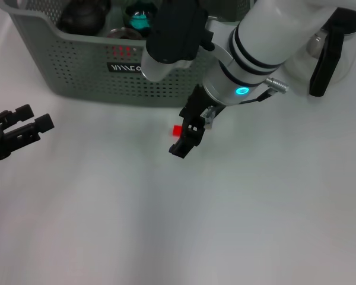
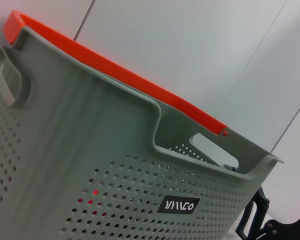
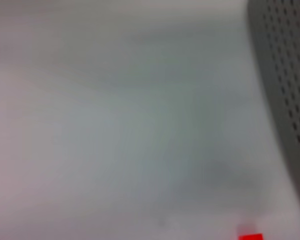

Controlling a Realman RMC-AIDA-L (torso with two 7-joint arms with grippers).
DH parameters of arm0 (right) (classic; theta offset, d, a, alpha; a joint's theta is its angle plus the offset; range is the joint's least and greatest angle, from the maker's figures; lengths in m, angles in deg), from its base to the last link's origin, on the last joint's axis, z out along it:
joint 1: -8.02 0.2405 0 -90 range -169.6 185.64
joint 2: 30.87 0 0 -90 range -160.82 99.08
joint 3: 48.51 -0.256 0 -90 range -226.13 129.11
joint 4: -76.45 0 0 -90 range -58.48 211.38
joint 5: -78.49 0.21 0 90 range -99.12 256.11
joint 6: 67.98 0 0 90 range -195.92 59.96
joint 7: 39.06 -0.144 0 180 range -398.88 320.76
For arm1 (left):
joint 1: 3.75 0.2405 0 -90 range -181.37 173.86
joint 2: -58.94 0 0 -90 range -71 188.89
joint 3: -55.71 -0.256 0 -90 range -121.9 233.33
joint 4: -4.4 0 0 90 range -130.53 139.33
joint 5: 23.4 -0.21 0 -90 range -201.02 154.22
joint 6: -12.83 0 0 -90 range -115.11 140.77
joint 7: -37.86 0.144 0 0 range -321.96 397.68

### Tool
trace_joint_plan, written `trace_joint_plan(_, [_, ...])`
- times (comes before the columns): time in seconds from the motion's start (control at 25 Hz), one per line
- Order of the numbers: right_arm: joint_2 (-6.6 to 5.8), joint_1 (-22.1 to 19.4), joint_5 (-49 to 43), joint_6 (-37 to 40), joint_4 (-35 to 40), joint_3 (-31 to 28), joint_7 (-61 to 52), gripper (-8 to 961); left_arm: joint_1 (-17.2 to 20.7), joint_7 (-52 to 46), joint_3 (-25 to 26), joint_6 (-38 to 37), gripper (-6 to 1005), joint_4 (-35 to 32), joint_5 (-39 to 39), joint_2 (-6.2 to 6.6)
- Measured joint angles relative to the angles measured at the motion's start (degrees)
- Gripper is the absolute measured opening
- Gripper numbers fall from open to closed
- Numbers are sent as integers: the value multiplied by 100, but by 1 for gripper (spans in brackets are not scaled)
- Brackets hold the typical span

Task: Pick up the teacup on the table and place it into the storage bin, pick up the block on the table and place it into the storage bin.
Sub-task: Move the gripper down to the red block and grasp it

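Observation:
The grey-green storage bin (image 1: 77, 65) stands at the back left; its perforated wall and black label fill the left wrist view (image 2: 115, 165). A small red block (image 1: 176, 129) lies on the white table just in front of the bin, and shows at the edge of the right wrist view (image 3: 250, 236). My right gripper (image 1: 181, 134) hangs open, close over the block and pointing down at it. A cup with a teal inside (image 1: 140, 19) sits in the bin. My left gripper (image 1: 35, 117) is open and empty at the left edge.
A dark round teapot (image 1: 83, 15) lies in the bin beside the cup. A glass carafe with a black handle (image 1: 326, 53) stands at the back right, behind my right arm. The white table (image 1: 178, 225) stretches forward.

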Motion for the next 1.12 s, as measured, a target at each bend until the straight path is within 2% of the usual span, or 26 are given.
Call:
trace_joint_plan(0.28, [24, 0, 186, -562, -210, 213, 57, 854, 3, 0, 7, 30, 824, 5, -29, 0])
trace_joint_plan(0.56, [47, -24, 212, -892, -230, 761, 32, 853, 12, 1, 20, 39, 825, 6, -31, 0])
trace_joint_plan(1.12, [50, -82, 511, -1131, -513, 857, 60, 853, -41, 4, -12, 88, 824, 27, -28, -9])
